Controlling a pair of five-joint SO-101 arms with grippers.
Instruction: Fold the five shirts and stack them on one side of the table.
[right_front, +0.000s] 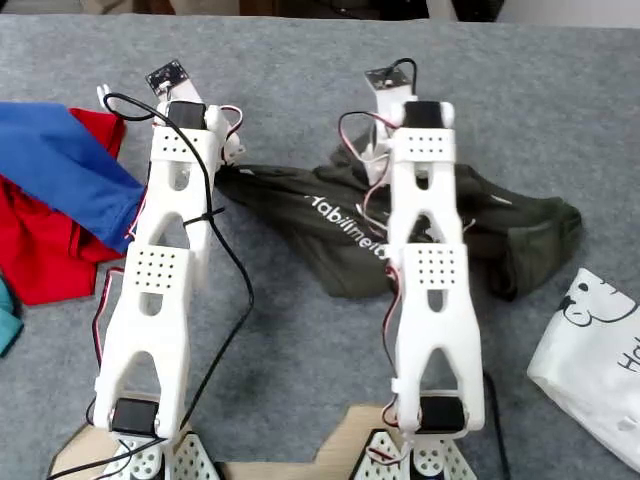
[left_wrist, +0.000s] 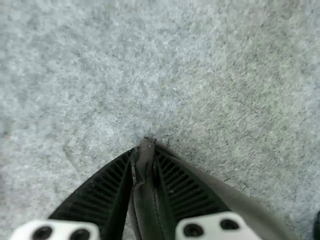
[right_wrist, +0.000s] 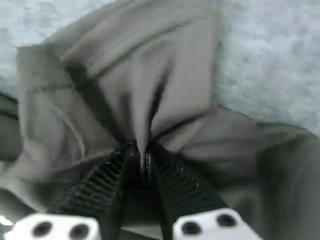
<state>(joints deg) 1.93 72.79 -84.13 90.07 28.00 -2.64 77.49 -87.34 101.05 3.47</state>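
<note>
A dark olive shirt (right_front: 330, 235) with white print lies crumpled across the middle of the grey table. My left gripper (left_wrist: 146, 150) is shut on a thin edge of the olive shirt (left_wrist: 147, 200), at the shirt's left corner beside the left arm (right_front: 165, 250). My right gripper (right_wrist: 137, 155) is shut on a bunched fold of the olive shirt (right_wrist: 145, 75), near its far middle under the right arm (right_front: 425, 250). A blue shirt (right_front: 65, 170) lies over a red shirt (right_front: 45, 245) at the left edge. A white printed shirt (right_front: 595, 350) sits at the right edge.
A strip of teal cloth (right_front: 8, 320) shows at the left edge below the red shirt. Black cables (right_front: 235, 270) run from the left arm down to the arm bases. Bare grey felt (right_front: 290, 70) spans the far side of the table.
</note>
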